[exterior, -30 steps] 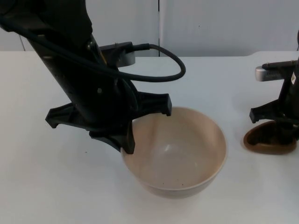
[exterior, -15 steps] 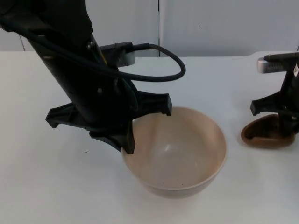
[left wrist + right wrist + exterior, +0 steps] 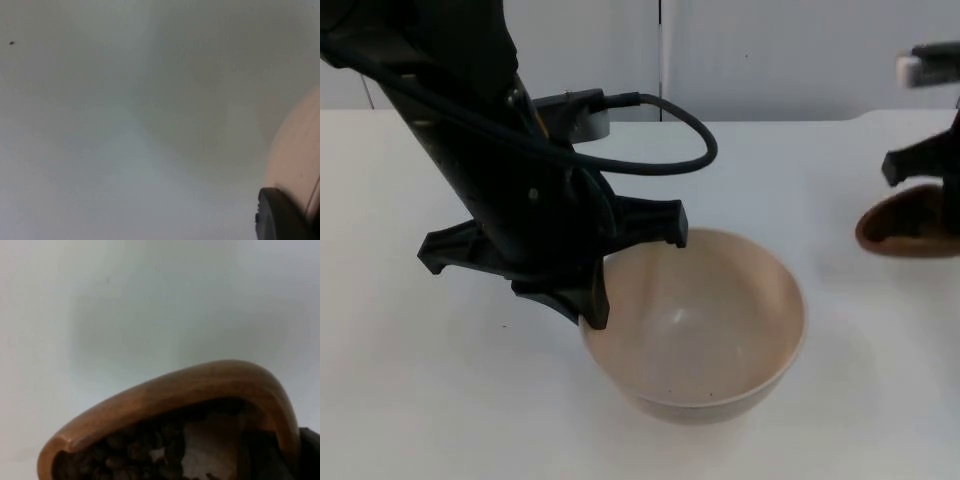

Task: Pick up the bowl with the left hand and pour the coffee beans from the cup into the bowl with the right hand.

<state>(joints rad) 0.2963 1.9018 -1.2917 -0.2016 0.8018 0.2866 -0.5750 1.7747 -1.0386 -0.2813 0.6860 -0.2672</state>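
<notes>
Left gripper (image 3: 625, 265) clamped on the near-left rim of the cream bowl (image 3: 705, 330), one finger inside, one outside; bowl at the middle of the white desk (image 3: 410, 400), interior bare apart from a few dark specks. In the left wrist view, black fingertip (image 3: 280, 217) against the bowl's pale outer wall. Right gripper (image 3: 932, 205) at the desk's right edge, closed on the brown wooden cup (image 3: 905, 232), well apart from the bowl. Coffee beans (image 3: 135, 452) inside the cup's rim. Grey partition wall (image 3: 770, 55) behind.
</notes>
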